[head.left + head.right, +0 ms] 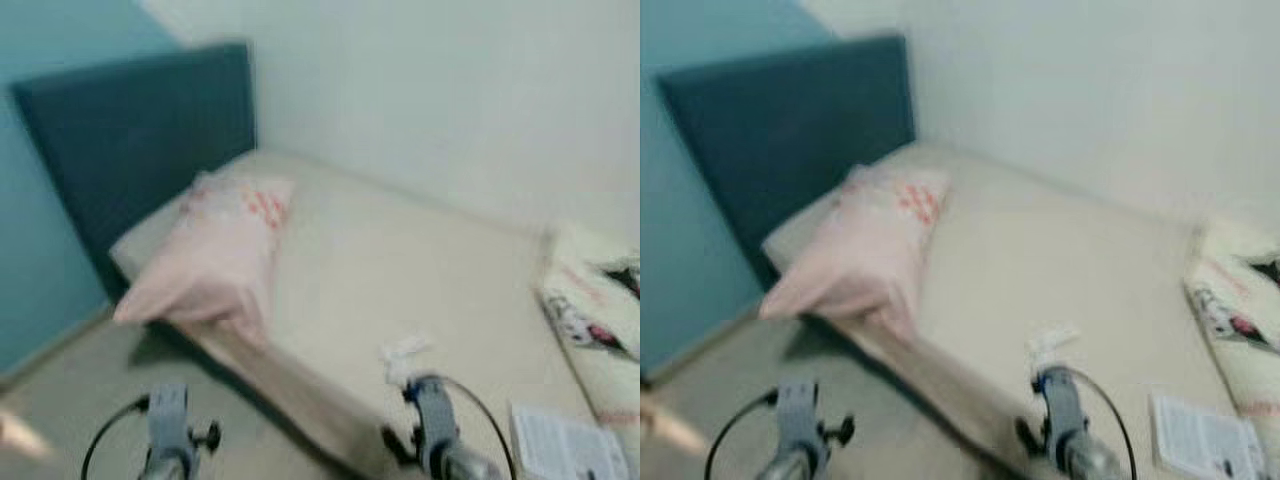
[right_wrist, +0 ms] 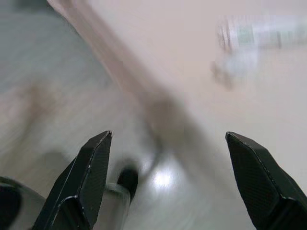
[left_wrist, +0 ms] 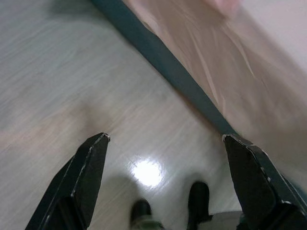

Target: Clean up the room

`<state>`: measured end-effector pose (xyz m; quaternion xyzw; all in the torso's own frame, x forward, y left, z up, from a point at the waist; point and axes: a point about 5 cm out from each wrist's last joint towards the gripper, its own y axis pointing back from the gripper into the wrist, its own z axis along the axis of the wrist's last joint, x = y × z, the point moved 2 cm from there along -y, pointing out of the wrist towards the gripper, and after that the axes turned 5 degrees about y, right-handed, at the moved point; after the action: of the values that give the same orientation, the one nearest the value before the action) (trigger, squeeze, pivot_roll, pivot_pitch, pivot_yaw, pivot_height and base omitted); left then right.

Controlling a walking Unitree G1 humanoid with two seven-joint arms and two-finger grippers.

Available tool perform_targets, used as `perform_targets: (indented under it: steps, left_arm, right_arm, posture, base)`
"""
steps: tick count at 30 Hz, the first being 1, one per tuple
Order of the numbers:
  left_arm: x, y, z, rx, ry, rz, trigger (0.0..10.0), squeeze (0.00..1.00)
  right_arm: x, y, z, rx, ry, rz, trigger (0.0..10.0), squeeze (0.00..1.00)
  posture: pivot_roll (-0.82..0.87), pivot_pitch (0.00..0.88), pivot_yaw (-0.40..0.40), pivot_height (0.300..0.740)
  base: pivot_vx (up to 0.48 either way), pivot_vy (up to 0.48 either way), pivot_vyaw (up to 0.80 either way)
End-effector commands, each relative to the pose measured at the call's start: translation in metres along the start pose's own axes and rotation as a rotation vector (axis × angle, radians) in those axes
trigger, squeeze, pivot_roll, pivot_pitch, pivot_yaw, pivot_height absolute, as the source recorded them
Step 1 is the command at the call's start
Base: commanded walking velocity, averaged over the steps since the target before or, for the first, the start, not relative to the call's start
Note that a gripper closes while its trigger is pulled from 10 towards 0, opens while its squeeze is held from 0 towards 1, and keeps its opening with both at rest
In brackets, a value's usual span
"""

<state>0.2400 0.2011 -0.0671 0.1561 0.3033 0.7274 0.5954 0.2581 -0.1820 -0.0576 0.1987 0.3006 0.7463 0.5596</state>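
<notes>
Bed (image 1: pixel 400 270): beige sheet, pink pillow (image 1: pixel 215 260) near headboard (image 1: pixel 130 130).
Left gripper (image 3: pixel 163 148): spread wide above floor (image 3: pixel 57 86).
Right gripper (image 2: pixel 168 146): spread wide, empty.

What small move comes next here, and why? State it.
Probably step closer to the bed and bring the right hand over the small white scrap near its edge: both hands are open and empty, and the left hand is over the floor.

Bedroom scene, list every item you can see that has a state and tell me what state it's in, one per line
Pillow: lying tilted, one corner overhanging the bed edge.
Bed: sheet bare, no cover spread.
Folded blanket: bunched at the bed's right end.
Paper: lying flat on the bed.
Small white item: crumpled, near the bed edge.
Left gripper: open, over the floor.
Right gripper: open, at the bed edge.
</notes>
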Motion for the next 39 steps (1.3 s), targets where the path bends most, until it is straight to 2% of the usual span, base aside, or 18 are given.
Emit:
perform_targets:
  steps: [1,6,15,28,35,39]
  left_arm:
    - [0.006,0.002,-0.006,0.024,-0.006,0.017,10.0,0.00]
    - [0.005,0.001,-0.005,0.023,-0.010,0.013,10.0,0.00]
    - [0.001,-0.002,0.006,-0.005,-0.006,-0.001,10.0,0.00]
    - [-0.001,-0.003,0.009,-0.017,0.001,-0.010,10.0,0.00]
    - [-0.003,-0.003,0.009,-0.018,0.003,-0.020,10.0,0.00]
    - [-0.010,-0.006,0.020,-0.057,0.006,-0.055,10.0,0.00]
  right_arm:
    - [0.006,-0.003,0.008,-0.024,0.022,0.028,10.0,0.00]
    - [0.006,-0.004,0.014,-0.037,0.085,0.050,10.0,0.00]
    - [0.003,-0.004,0.021,-0.060,0.112,0.063,10.0,0.00]
    - [0.010,-0.005,0.028,-0.080,0.191,0.115,10.0,0.00]
    - [0.000,-0.005,0.036,-0.111,0.179,0.040,10.0,0.00]
    - [-0.020,-0.004,0.050,-0.152,0.065,-0.093,10.0,0.00]
  posture:
    - [-0.04,0.000,-0.090,0.740]
    - [-0.05,0.000,-0.089,0.740]
    - [-0.05,0.000,-0.087,0.740]
    - [-0.05,0.000,-0.084,0.740]
    - [-0.05,0.000,-0.085,0.740]
    - [-0.06,0.000,-0.081,0.740]
  base:
    - [0.480,0.000,0.80]
    - [0.480,0.000,0.80]
    - [0.480,0.000,0.80]
    - [0.472,0.000,0.80]
    - [0.432,0.000,0.79]
    - [0.465,0.000,0.00]
